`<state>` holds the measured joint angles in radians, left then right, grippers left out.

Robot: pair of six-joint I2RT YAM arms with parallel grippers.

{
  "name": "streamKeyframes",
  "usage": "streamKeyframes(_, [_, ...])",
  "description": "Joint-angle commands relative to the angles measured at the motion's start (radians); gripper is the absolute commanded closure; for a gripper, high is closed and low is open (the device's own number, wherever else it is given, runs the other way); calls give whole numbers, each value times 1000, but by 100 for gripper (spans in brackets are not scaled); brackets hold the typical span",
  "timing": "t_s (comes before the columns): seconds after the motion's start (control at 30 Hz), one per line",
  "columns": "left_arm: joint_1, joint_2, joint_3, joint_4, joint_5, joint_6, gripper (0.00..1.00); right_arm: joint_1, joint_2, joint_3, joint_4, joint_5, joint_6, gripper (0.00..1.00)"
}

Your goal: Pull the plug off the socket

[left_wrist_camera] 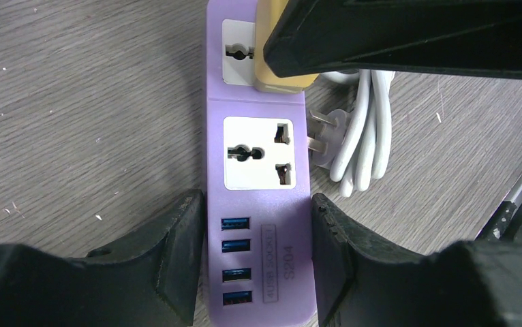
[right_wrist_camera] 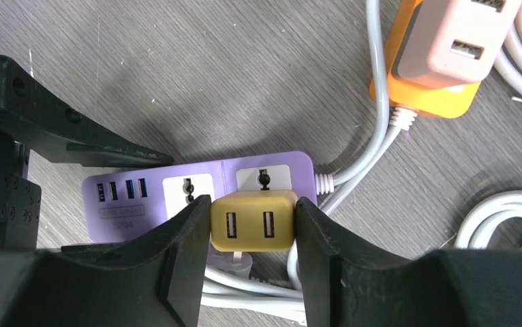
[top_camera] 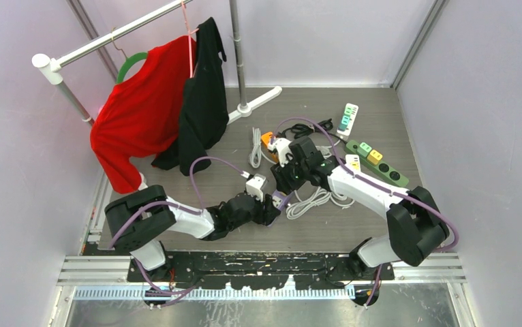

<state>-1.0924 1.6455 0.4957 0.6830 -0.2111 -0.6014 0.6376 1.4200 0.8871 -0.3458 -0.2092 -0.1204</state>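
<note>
A purple power strip (left_wrist_camera: 257, 102) with two sockets and several blue USB ports lies on the grey wood-grain table. It also shows in the right wrist view (right_wrist_camera: 118, 219). A yellow two-port USB plug (right_wrist_camera: 251, 235) sits at the strip's far socket, and its edge shows in the left wrist view (left_wrist_camera: 280, 80). Its prongs are hidden. My left gripper (left_wrist_camera: 258, 235) is shut on the strip's USB end, one finger on each long side. My right gripper (right_wrist_camera: 253, 216) is shut on the yellow plug. In the top view both grippers (top_camera: 272, 206) (top_camera: 285, 178) meet mid-table.
A coiled white cable with its own plug (left_wrist_camera: 357, 136) lies right beside the strip. An orange and pink adapter (right_wrist_camera: 435, 61) and more white cable (right_wrist_camera: 510, 218) lie nearby. A green strip (top_camera: 377, 163), a white strip (top_camera: 348, 117) and a clothes rack with a red garment (top_camera: 142, 109) stand further back.
</note>
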Motion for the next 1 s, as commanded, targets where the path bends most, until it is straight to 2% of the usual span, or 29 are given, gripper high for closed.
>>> streamKeyframes(0.0, [5,82,-7,-201,44,-31,100,-17,-45,49,7,-162,120,99])
streamKeyframes(0.13, [5,74,-5,-209,41,-29,100,-74,-97,26,-15,-218,96,99])
streamKeyframes(0.3, [5,68,-5,-214,44,-27,100,-75,-114,15,-51,-371,44,99])
streamKeyframes(0.5, [4,65,6,-221,47,-28,100,-5,-78,16,-15,-316,81,99])
streamKeyframes(0.7, [5,32,8,-241,48,-22,99,-49,-82,59,-39,-294,97,99])
streamKeyframes(0.73, [5,15,5,-241,47,-20,96,-73,-93,59,-42,-309,102,99])
streamKeyframes(0.9, [5,-74,9,-273,43,-6,48,-212,-124,74,-88,-478,111,99])
streamKeyframes(0.97, [5,-120,21,-304,42,7,37,-257,-124,76,-99,-539,111,99])
